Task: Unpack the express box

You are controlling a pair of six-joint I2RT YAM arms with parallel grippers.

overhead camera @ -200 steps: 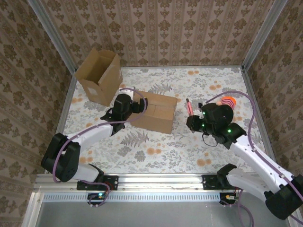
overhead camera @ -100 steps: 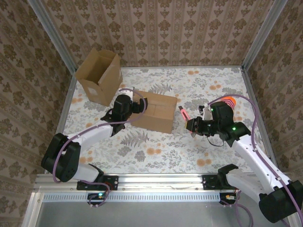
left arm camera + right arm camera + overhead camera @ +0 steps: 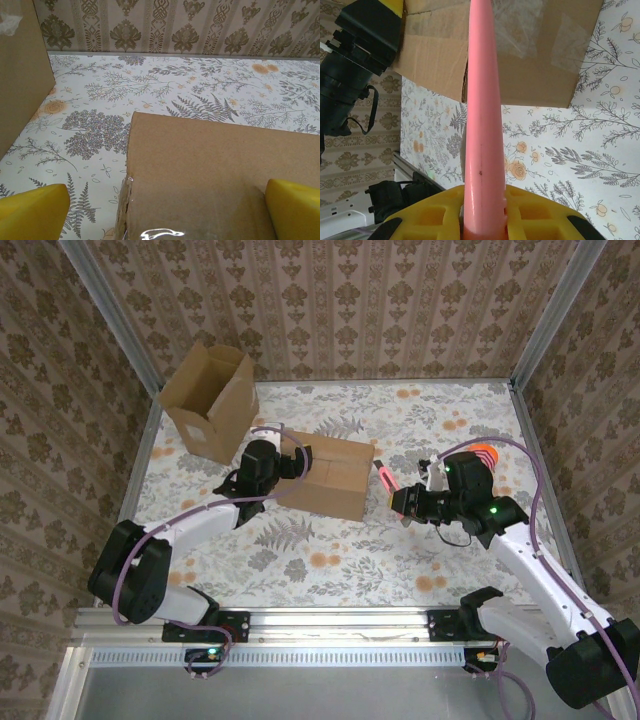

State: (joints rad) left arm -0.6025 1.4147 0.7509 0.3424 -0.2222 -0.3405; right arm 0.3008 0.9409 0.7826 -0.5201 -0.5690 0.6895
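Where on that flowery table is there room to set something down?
Two bare patches: the far strip of table between the open box and the right wall, and the near strip in front of the taped box. Crowded middle: that box and the pink tool aimed at it.

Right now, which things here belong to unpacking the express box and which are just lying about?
In the job: taped box, with the open left gripper at it; pink tool, gripped by the right gripper.
Lying about: open box, back left; orange object behind the right arm.
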